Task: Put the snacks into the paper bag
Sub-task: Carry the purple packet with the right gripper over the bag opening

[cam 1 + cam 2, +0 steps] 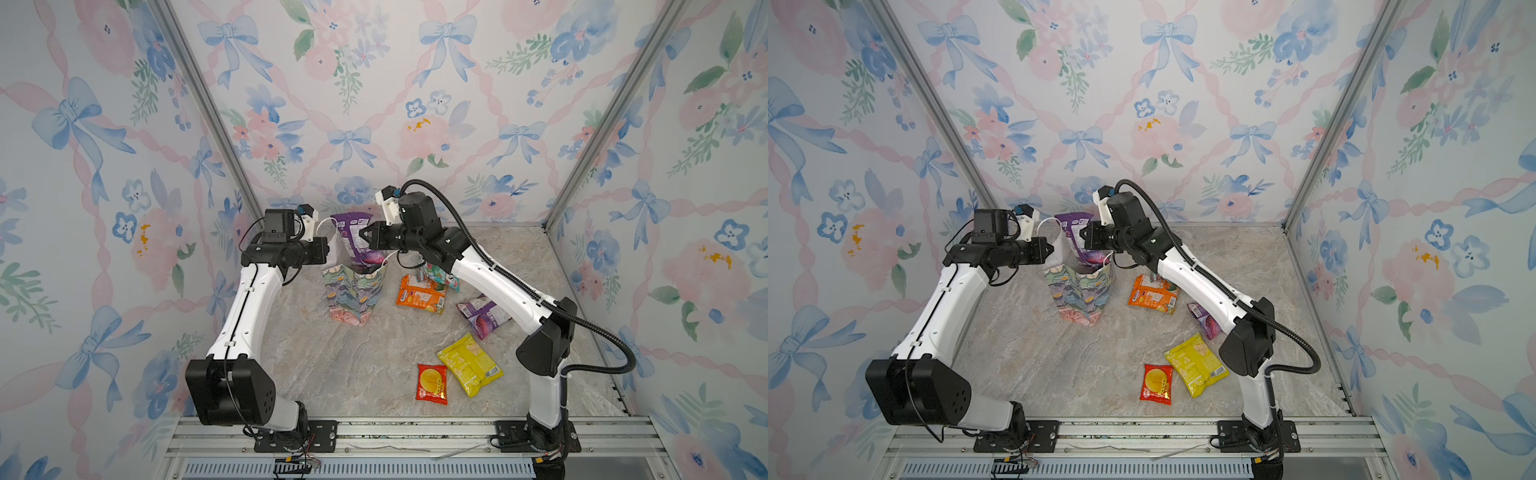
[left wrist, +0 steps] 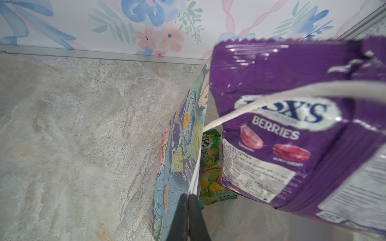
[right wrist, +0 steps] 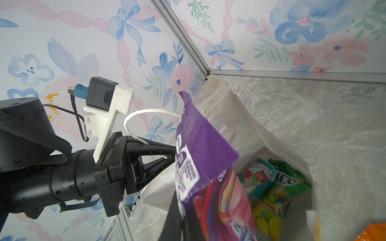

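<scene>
You have the table [image 1: 353, 374] with both arms reaching to its far middle, where the bag [image 1: 353, 297] stands upright with an open mouth. Your left gripper [image 1: 329, 249] is closed on the left wall of the bag at the rim; in the left wrist view its fingers [image 2: 183, 208] pinch the paper edge between them. Your right gripper [image 1: 362, 235] is closed on a purple packet [image 1: 353, 230]. This packet stands upright in the mouth of the bag, its lower end inside and its upper part above the rim. A white handle [image 2: 229, 116] crosses in front of it. At the bottom of the bag lie a green packet [image 2: 208, 162] and a teal packet [image 3: 257, 177]. On the table, right of the bag, you see a yellow packet [image 1: 469, 363], a second purple packet [image 1: 482, 316] partly under the right arm, an orange packet [image 1: 422, 294] near the bag, and a red packet [image 1: 432, 383] just beside the yellow one.
</scene>
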Available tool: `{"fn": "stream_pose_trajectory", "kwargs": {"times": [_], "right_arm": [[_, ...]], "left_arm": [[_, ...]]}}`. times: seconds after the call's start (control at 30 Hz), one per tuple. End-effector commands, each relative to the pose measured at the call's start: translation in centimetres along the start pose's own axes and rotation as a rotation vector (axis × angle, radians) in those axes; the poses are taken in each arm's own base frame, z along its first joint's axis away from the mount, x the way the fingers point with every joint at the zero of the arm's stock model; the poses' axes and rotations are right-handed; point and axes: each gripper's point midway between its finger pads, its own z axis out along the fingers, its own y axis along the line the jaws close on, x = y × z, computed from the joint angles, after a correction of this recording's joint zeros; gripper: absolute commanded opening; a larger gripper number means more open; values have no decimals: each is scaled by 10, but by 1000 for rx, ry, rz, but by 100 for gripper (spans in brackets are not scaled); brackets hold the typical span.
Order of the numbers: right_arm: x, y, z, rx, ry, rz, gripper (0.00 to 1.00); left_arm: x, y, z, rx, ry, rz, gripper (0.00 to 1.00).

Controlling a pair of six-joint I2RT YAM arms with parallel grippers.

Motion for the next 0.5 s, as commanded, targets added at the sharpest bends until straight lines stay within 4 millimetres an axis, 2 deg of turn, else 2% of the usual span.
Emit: {"fn": "stream_pose_trajectory", "kwargs": {"times": [0.0,0.47], "right_arm": [[-10,29,-2,-96,-42,25,0],[-9,39,24,-148,-25,67,0]], "left_arm": [[11,5,-2,-14,26,3,0],[11,5,-2,-11,27,0,0]]}}
